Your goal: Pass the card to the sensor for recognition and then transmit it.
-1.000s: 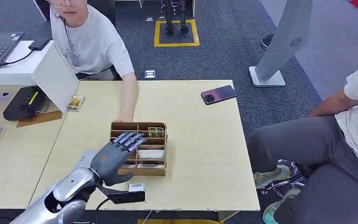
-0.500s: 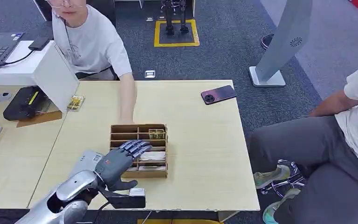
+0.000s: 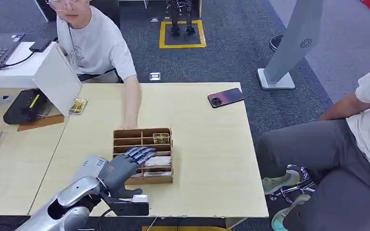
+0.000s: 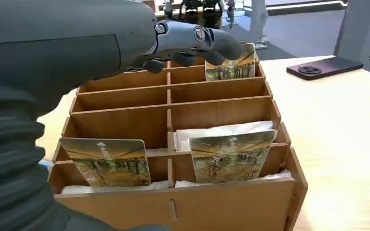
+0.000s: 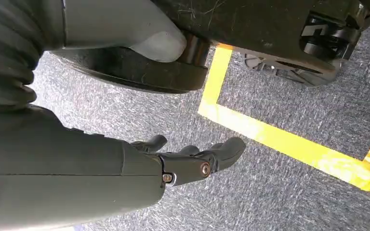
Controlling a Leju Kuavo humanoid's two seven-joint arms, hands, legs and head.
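Left hand (image 3: 120,168) hovers over wooden card organizer (image 3: 144,155) on desk (image 3: 207,144), fingers (image 4: 197,38) extended flat, spread, holding nothing. Cards (image 4: 107,162) stand in its front slots. Right hand (image 5: 192,161) hangs over floor, loosely spread, empty.

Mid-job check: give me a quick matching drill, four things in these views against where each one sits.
Things:
1. phone
2. wooden card organizer
3. left robot hand
4. right robot hand

Places:
A. hanging over grey carpet by a yellow floor line
B. middle of the table, cards standing in its slots
C. far right corner of the table
D. spread over the organizer's near-left slots, holding nothing

Pairs: 1-C, 2-B, 3-D, 4-A
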